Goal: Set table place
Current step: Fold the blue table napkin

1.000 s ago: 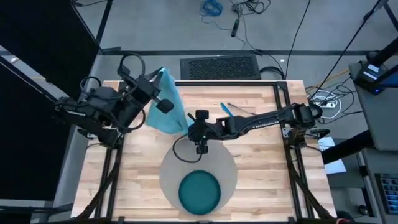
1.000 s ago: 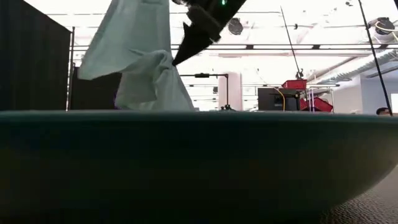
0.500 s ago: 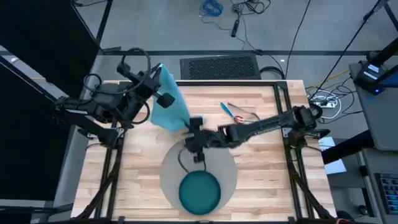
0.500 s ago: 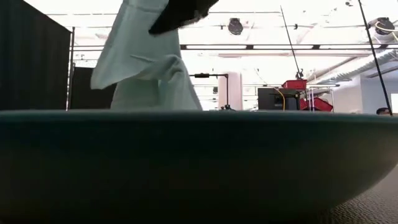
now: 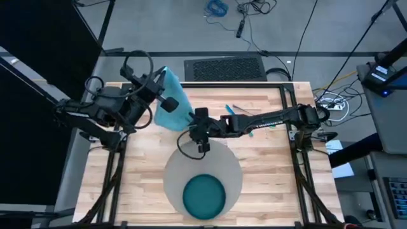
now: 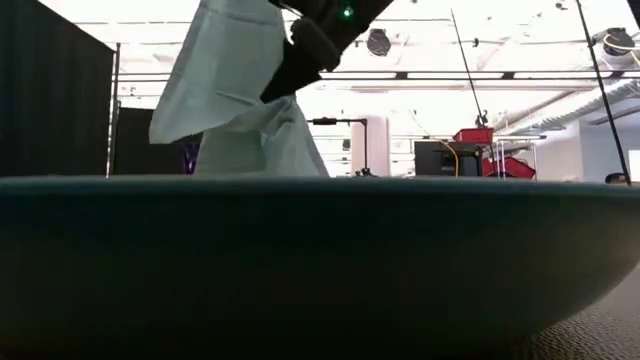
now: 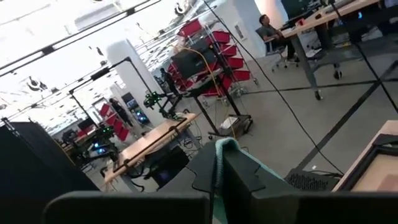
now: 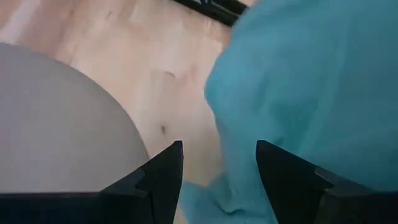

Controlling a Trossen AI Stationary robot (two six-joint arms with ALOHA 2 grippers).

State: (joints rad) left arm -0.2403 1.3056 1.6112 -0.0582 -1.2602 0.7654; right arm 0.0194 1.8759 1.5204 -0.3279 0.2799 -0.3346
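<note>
grey floor (image 5: 159,28); black curtain (image 6: 50,100); red bins (image 7: 214,59); bright ceiling lights (image 6: 420,75)

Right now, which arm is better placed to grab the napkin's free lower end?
Right, probably. The right gripper is open beside the napkin hanging from the left gripper, which is shut on its top.

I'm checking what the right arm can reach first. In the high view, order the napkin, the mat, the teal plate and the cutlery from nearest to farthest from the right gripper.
Measured from the right gripper, jaws open:
1. Napkin: beside it, toward the left arm.
2. Mat: its far rim just below the gripper.
3. Cutlery: toward the table's far edge.
4. Teal plate: on the mat's near part.
</note>
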